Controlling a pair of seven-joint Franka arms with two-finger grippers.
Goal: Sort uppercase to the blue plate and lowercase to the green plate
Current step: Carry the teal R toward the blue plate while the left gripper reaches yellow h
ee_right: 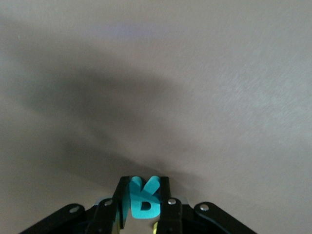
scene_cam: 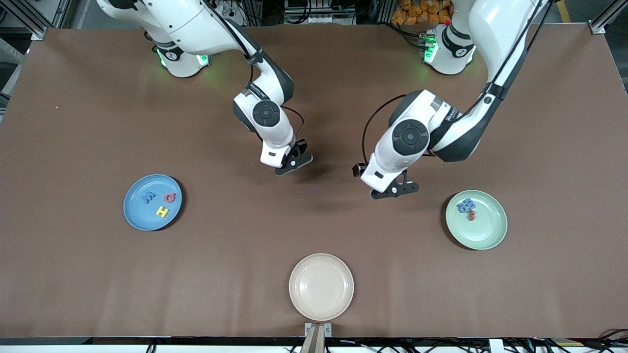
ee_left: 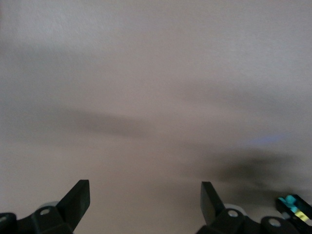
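Fingers [ee_right: 124, 197] of the right gripper [ee_right: 144, 200], matte black and narrow, are pinched on a small turquoise toy capital R [ee_right: 143, 201] of smooth plastic, which fills the slim gap between them in the right wrist view. In the front view this right gripper [scene_cam: 293, 161] hangs over bare brown table [scene_cam: 314, 235] near the middle, its glossy white wrist tilted so the black fingers point toward 5 o'clock. The forearm climbs toward 11 o'clock to its base; small dark lettering on the link is too small to read.

The left gripper [scene_cam: 395, 190] hangs over the same felt-like brown surface at about 3 o'clock from the right one, well apart from it. Its black fingers [ee_left: 75, 200] stand wide apart in the left wrist view with nothing between them. Its arm bends at a rounded white-and-black elbow and rises toward 1 o'clock; the wording on that link is likewise unreadable.

At 8 o'clock from the right gripper lies the round medium-blue plate with a shallow rim [scene_cam: 135, 215]. It carries a blue toy W/M [scene_cam: 148, 197], a red ring-shaped Q [scene_cam: 170, 197] and a yellow H [scene_cam: 162, 212], set near one another.

At 4 o'clock from the left gripper lies the round pale mint-green plate [scene_cam: 485, 235], bearing a cluster of small blue lowercase letters [scene_cam: 464, 205] with a tiny red letter [scene_cam: 471, 214] touching them; their shapes cannot be told apart.

A round cream-white plate [scene_cam: 321, 287], faintly speckled, sits at 6 o'clock, nearest the front camera.
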